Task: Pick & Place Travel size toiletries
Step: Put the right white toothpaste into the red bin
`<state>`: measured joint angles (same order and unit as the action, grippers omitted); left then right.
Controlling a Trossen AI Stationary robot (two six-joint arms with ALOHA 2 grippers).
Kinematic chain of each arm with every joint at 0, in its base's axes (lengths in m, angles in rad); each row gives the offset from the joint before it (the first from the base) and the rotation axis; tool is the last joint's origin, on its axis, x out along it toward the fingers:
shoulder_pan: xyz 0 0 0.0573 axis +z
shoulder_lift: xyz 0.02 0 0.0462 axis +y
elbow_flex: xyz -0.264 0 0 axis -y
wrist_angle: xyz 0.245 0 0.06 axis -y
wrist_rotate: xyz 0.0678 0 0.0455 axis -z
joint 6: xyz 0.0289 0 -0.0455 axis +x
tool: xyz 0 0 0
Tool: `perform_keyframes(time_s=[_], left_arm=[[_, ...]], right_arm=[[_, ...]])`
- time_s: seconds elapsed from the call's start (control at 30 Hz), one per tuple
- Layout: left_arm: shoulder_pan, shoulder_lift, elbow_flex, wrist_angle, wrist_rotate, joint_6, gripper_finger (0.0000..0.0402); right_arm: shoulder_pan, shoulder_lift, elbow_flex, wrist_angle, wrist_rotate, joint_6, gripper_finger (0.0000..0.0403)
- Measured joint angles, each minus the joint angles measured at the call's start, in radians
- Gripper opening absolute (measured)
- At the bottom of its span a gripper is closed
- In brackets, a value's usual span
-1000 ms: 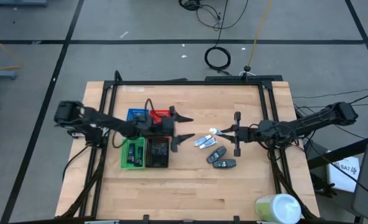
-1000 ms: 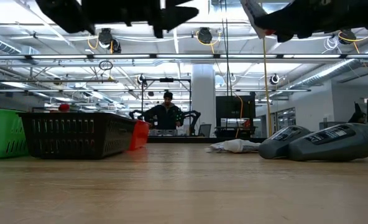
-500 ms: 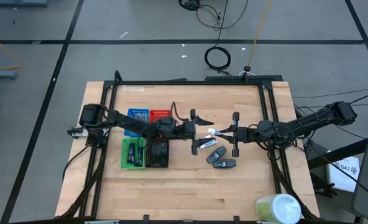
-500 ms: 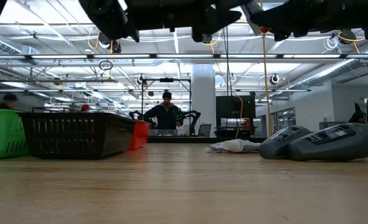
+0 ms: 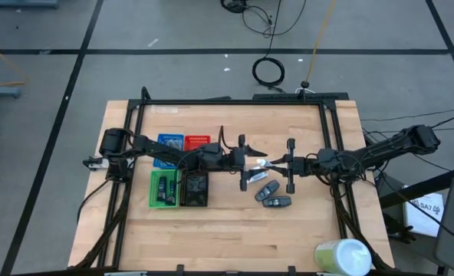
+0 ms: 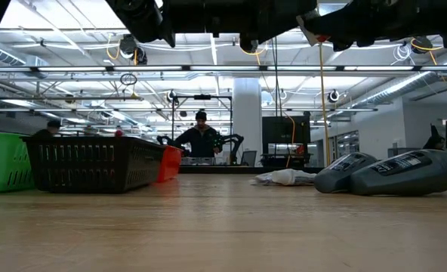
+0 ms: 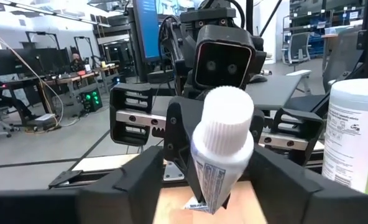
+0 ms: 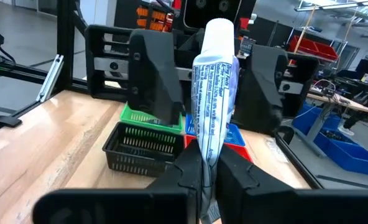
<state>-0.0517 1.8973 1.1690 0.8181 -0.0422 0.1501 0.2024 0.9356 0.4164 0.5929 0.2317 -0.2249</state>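
Our right end effector (image 8: 207,176) pinches a white tube (image 8: 212,81) by its flat tail and holds it out, cap first, above the middle of the worktop (image 5: 235,230). Our left end effector (image 5: 248,161) meets it there, fingers (image 7: 143,180) set wide on either side of the capped end, not yet gripping. More tubes (image 5: 250,175) and dark packs (image 5: 272,195) lie just below on the worktop.

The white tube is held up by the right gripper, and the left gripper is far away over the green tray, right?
Not quite. The right gripper does hold the white tube, but the left gripper is right at the tube, one finger on each side, as both wrist views show.
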Motion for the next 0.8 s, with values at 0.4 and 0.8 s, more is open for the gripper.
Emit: perform_keyframes(time_s=[0.4, 0.8], left_arm=[[0.0, 0.0, 0.0, -0.002, -0.003, 0.012, 0.0032], [-0.004, -0.271, 0.001, -0.53, -0.08, 0.029, 0.0018]], right_arm=[[0.0, -0.001, 0.0, -0.027, 0.047, 0.027, 0.0041], [0.001, -0.049, 0.002, -0.317, 0.139, 0.204, 0.0209]])
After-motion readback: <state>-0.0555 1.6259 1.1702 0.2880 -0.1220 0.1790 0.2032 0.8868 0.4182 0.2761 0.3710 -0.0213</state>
